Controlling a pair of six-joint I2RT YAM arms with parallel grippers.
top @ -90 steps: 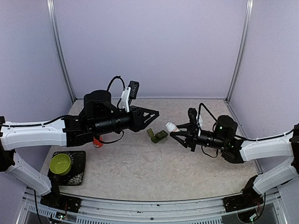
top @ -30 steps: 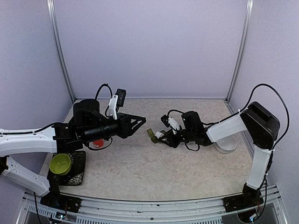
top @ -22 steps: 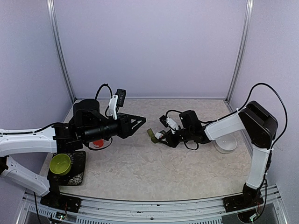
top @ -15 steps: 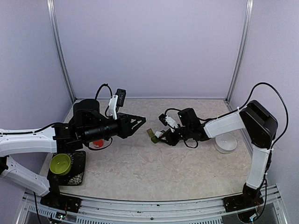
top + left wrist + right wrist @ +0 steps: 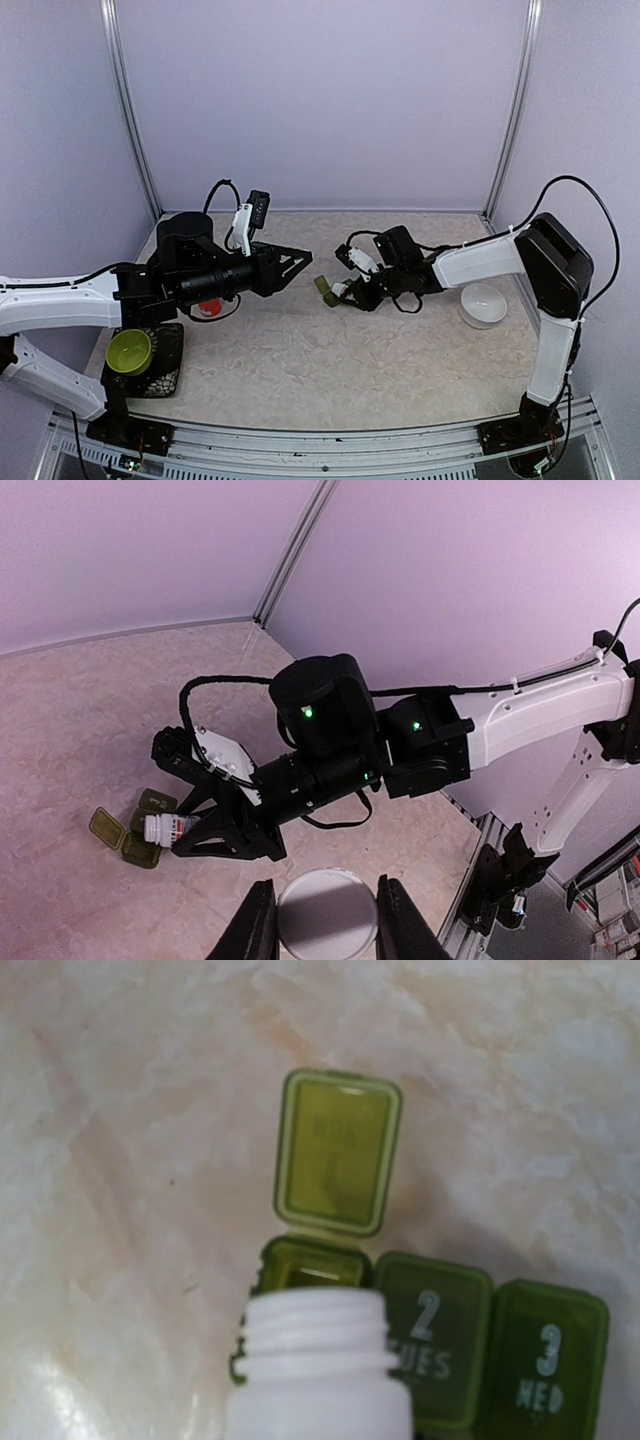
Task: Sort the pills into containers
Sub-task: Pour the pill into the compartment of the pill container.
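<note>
Right gripper (image 5: pixel 195 830) clamped on the small white bottle (image 5: pixel 315 1365), uncapped, its mouth tipped right over the first cell of the green pill box (image 5: pixel 440 1350). That cell's lid (image 5: pixel 337 1150) is flipped open toward 12 o'clock, and cells two and three are shut. The box sits mid-table. Near its 9 o'clock, the left gripper (image 5: pixel 303 260) pinches a white round piece (image 5: pixel 325 925), possibly the bottle's cap. White bowl (image 5: pixel 483 305) off at 3 o'clock.
</note>
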